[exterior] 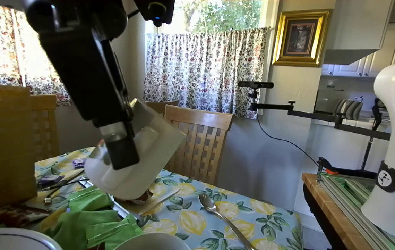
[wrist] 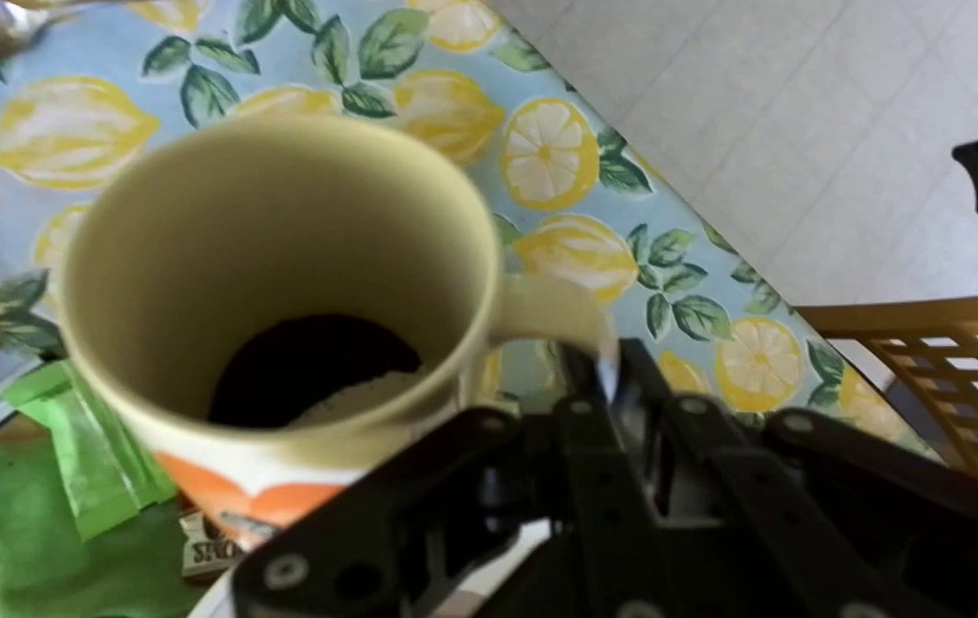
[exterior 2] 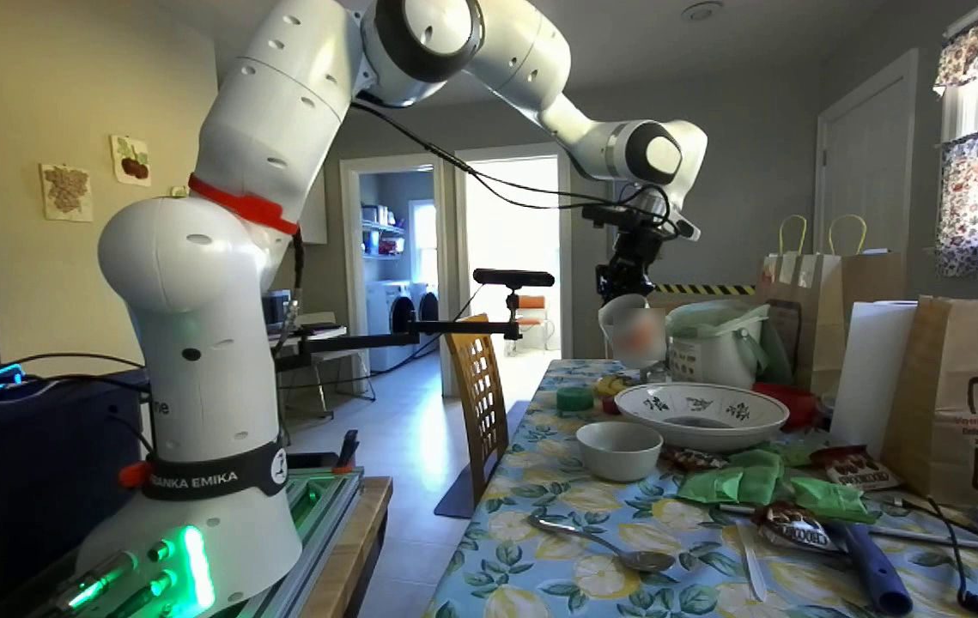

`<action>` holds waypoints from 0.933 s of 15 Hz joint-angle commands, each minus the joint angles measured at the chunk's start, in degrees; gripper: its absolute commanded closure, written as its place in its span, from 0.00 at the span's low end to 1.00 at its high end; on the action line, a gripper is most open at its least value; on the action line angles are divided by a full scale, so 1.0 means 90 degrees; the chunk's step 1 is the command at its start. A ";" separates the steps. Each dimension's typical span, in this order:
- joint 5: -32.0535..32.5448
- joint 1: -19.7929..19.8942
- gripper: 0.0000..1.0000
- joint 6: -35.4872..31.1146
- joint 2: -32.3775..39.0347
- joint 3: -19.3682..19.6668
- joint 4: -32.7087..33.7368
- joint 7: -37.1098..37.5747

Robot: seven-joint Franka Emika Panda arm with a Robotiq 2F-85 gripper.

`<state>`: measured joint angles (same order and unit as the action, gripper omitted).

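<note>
Mug (wrist: 282,266) close in your wrist view, tilted above table (exterior 2: 489,575): dark patch (wrist: 308,360) and pale, speckled patch (wrist: 364,396) inside. Patterned bowl (exterior 2: 660,403), small bowl (exterior 2: 617,463) on table, small bowl's contents hidden. Your claw (wrist: 609,365) clamped on mug's handle (wrist: 553,309), jaws narrowly parted.

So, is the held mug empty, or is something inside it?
Not empty: in the wrist view, the mug shows dark contents and a pale grainy patch low inside. What they are, I cannot tell.
</note>
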<state>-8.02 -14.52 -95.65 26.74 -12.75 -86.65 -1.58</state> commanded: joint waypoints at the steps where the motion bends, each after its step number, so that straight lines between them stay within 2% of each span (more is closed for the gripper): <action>1: -0.0502 0.0040 0.97 -0.0742 -0.0294 -0.0093 -0.0461 -0.0012; 7: -0.0886 0.0130 0.97 -0.2124 -0.0714 -0.0181 -0.1455 -0.0312; 14: -0.1185 0.0323 0.97 -0.3304 -0.1749 -0.0228 -0.2933 -0.0905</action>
<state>-15.66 -13.36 -121.40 17.75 -13.90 -105.30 -5.96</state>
